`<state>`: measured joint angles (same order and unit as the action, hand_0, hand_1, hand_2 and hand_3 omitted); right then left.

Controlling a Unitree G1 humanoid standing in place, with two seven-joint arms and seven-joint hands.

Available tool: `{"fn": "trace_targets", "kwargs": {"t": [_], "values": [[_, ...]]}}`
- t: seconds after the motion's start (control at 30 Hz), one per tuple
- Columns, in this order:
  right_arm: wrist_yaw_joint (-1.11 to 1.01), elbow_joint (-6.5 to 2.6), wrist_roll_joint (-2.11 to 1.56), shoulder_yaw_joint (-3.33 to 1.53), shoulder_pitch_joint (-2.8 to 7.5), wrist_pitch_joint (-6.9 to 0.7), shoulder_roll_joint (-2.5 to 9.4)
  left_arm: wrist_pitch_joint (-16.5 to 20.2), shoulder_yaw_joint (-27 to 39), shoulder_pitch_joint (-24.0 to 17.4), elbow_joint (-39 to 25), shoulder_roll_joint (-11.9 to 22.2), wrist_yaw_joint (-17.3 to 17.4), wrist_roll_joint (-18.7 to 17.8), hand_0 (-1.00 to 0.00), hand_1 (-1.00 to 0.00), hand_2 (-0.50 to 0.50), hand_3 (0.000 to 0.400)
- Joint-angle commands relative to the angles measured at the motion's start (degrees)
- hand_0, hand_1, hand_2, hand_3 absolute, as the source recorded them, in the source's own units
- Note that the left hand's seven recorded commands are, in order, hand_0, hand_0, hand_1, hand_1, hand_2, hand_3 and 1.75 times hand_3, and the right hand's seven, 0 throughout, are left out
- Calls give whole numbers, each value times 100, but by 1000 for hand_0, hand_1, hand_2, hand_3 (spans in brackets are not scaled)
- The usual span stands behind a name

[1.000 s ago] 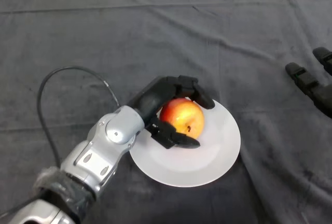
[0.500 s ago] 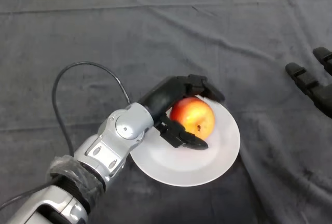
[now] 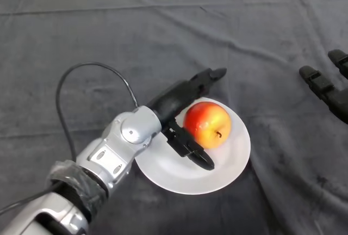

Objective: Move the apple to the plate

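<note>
A red and yellow apple (image 3: 207, 124) sits on the white plate (image 3: 231, 161), in its upper middle part, stem facing the camera. My left hand (image 3: 175, 100) is open beside the apple's left side. Its fingers (image 3: 204, 78) stretch straight past the apple's far side, over the plate's upper rim. The thumb (image 3: 193, 150) lies over the plate just below and left of the apple. The hand no longer grips the apple; I cannot tell whether the palm still touches it.
The table is covered by a dark, creased cloth (image 3: 136, 33). A black idle hand (image 3: 329, 89) lies at the right edge of the view.
The hand carried the apple a little to the right over the plate, then its fingers uncurled and let the apple go; the apple now rests on the plate.
</note>
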<state>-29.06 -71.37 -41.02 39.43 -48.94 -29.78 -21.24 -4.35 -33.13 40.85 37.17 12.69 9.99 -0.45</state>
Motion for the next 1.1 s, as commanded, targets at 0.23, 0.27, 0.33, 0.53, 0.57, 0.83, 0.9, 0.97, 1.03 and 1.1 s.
{"fn": "trace_targets", "kwargs": {"t": [0.23,0.27,0.33,0.53,0.57,0.83,0.9,0.97,1.03,1.1], "values": [[-36,201,17,104,-111,-7,-125,219,484,-260,-1046,822,144,-224,0,0,0,0],[-36,202,17,104,-110,-7,-124,223,562,-302,-1128,895,153,-247,0,0,0,0],[-35,205,18,104,-109,-6,-123,221,758,-403,-1296,1067,168,-303,0,0,0,0],[-33,214,20,102,-105,-4,-119,207,1356,-730,-1665,1479,107,-450,0,0,0,0],[-33,216,20,101,-104,-4,-118,205,1459,-780,-1710,1546,101,-480,0,0,0,0],[-29,229,22,99,-99,-2,-113,149,2531,-1239,-1955,2143,23,-825,0,0,0,0],[-28,231,22,98,-98,-2,-112,77,2812,-1347,-1906,2265,-6,-911,0,0,0,0],[-27,234,22,98,-97,-2,-111,-18,3118,-1449,-1798,2385,-36,-1001,0,0,0,0],[-27,235,22,98,-96,-2,-111,-94,3349,-1513,-1682,2452,-94,-1051,0,0,0,0],[-26,237,22,97,-96,-2,-111,-156,3581,-1569,-1556,2496,-193,-1082,0,0,0,0]]}}
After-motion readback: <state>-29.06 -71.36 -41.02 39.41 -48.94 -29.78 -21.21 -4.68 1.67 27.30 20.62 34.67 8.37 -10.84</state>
